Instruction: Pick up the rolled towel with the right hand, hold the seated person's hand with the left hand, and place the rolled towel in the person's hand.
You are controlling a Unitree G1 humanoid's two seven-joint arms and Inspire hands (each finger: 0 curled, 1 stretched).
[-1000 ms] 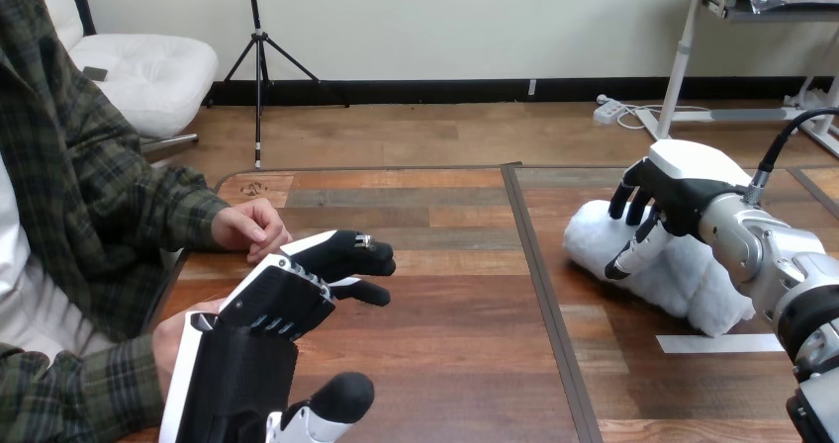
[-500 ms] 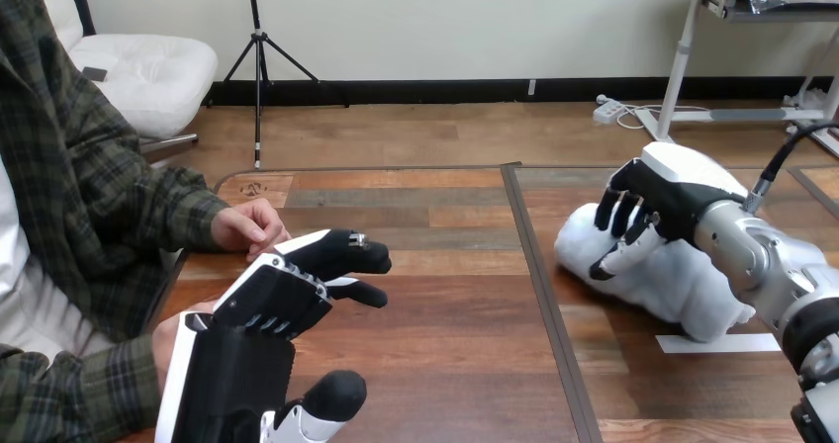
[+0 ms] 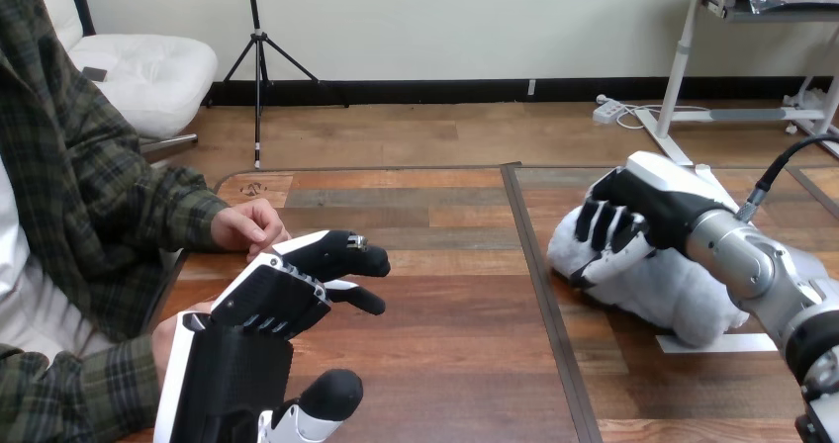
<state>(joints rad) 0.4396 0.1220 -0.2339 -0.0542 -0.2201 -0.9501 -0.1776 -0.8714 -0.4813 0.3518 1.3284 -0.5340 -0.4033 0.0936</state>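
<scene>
White towel point(image 3: 665, 293), rolled, sits at the right of the tabletop point(image 3: 445, 295), where I see my right hand point(image 3: 655, 211) with fingers curled round its left end, while my left hand point(image 3: 282, 300) hovers with fingers half bent, holding nothing, just beside the person's hand point(image 3: 247, 227).

You are working in what looks like a robotics test space rather than a home or a shop. The signs lie at the wooden table point(image 3: 445, 364) itself. A strip of white tape point(image 3: 717, 343) is stuck flat on its right half, like a placement mark, just beside a rolled towel point(image 3: 673, 290). The robot's right hand point(image 3: 643, 211) curls its fingers on that towel. Its left hand point(image 3: 267, 310) hangs over the table's left half, near the person's hand point(image 3: 247, 227), which rests at the left edge.
</scene>
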